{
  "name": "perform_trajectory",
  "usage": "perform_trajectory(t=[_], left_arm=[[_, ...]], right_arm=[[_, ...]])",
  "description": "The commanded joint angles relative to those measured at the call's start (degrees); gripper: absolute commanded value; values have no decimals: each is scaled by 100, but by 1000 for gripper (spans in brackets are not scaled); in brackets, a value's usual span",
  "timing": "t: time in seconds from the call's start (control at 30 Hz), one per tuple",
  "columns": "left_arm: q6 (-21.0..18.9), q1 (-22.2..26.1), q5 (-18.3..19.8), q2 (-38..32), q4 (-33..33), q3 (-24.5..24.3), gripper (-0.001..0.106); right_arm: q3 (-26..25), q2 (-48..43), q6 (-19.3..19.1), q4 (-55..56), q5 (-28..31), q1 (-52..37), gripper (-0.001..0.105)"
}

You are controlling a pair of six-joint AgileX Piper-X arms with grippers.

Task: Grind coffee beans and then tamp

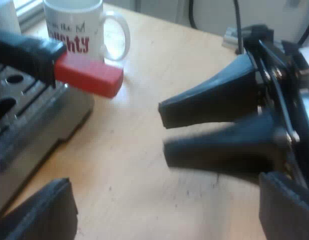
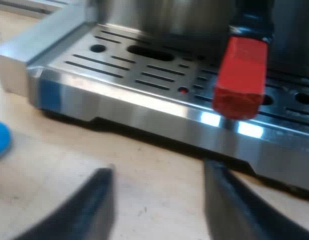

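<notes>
Jaws of the left gripper point(image 1: 164, 200) stand wide apart in the left wrist view, holding nothing, low over the bench point(image 1: 144, 60). Beyond them is the right gripper point(image 1: 164, 129), its two black fingers pointing toward the espresso machine point(image 1: 39, 120) and close to the bench. The holder's dark handle point(image 1: 24, 50) juts out from the machine's front over the slotted drip tray point(image 1: 14, 95). Its red end point(image 1: 89, 76) is free, with no finger touching it. A white mug point(image 1: 76, 30) with red lettering stands upright on the bench just beyond the red end, beside the machine.

Right wrist view: the right gripper point(image 2: 158, 172) has its jaws open with only bench between them, aimed at the front edge of the drip tray point(image 2: 144, 75). The red end point(image 2: 240, 75) hangs over the tray, ahead of one finger and apart from it. A rounded blue edge of the tamper point(image 2: 0, 140) rests on the bench point(image 2: 54, 170) near the tray's corner.
</notes>
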Motion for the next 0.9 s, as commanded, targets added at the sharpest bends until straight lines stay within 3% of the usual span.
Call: perform_trajectory(t=[0.03,0.2,0.23,0.3,0.37,0.5,0.57,0.63,0.9], left_arm=[[61,-40,48,-151,181,-124,76],[75,-40,48,-440,257,-136,76],[75,-40,38,-862,325,-136,76],[75,-40,38,-952,408,-136,76],[75,-40,38,-1081,609,-136,77],[75,-40,-55,-1133,589,-141,80],[75,-40,-114,-1133,589,-141,81],[75,-40,-113,-1133,589,-141,81],[75,-40,-113,-1133,589,-141,81]], right_arm=[[-199,-219,-9,461,165,102,66],[-554,-499,32,1308,236,76,66],[-802,-590,111,1761,236,73,66],[-1011,-621,389,2213,236,73,66],[-1295,-622,703,2849,236,73,66],[-1938,-622,1880,4326,-22,-79,66],[-2237,-622,2436,5021,-586,-401,66],[-2376,-622,2646,5369,-1005,-692,66],[-2528,-622,2469,5610,-2216,-1662,66]])
